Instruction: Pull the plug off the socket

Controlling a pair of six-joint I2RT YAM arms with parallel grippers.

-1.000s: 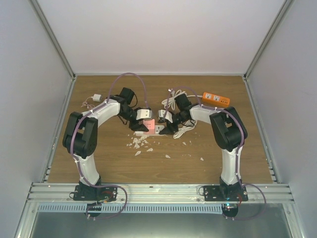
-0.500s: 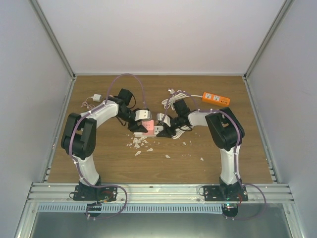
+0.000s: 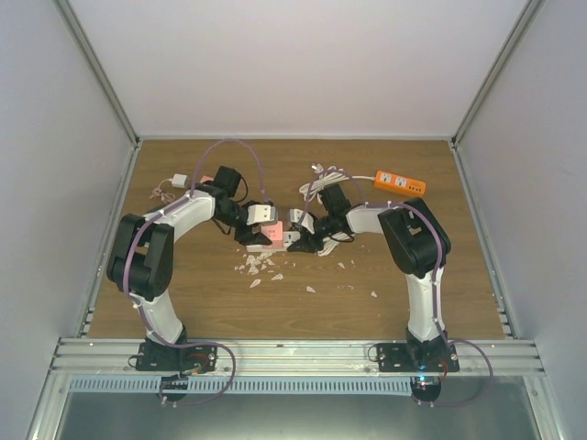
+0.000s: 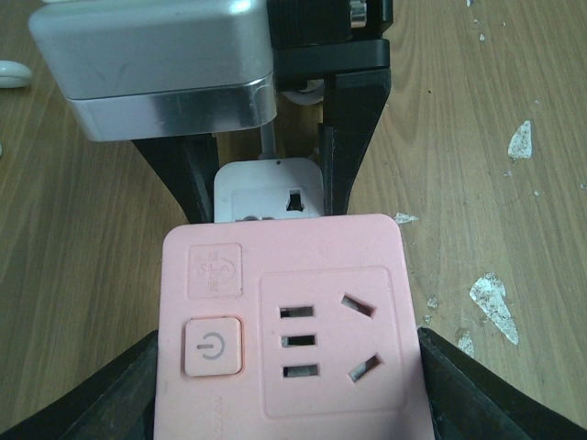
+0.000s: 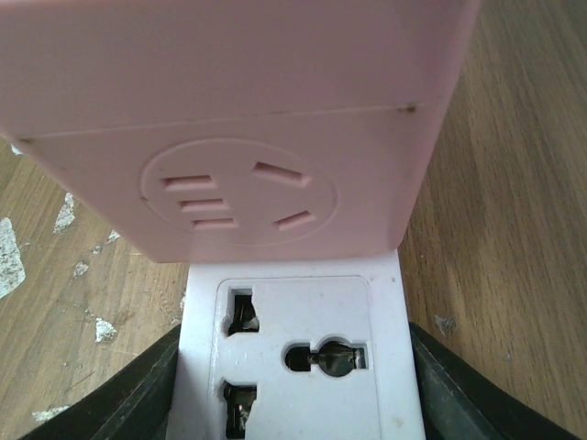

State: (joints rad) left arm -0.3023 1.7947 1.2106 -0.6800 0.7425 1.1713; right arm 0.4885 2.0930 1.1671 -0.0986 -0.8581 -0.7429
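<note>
At the middle of the table, the left gripper is clamped on the pink plug. Just right, the white socket sits under it, with the right gripper clamped across its sides. Both grasps look set. Next calls for a straight upward pull while the right braces.

Orange power strip lying beyond and well right of the right gripper. Small white adapter well left of the left gripper. White chips strewn over wooden table, nearer than both.
</note>
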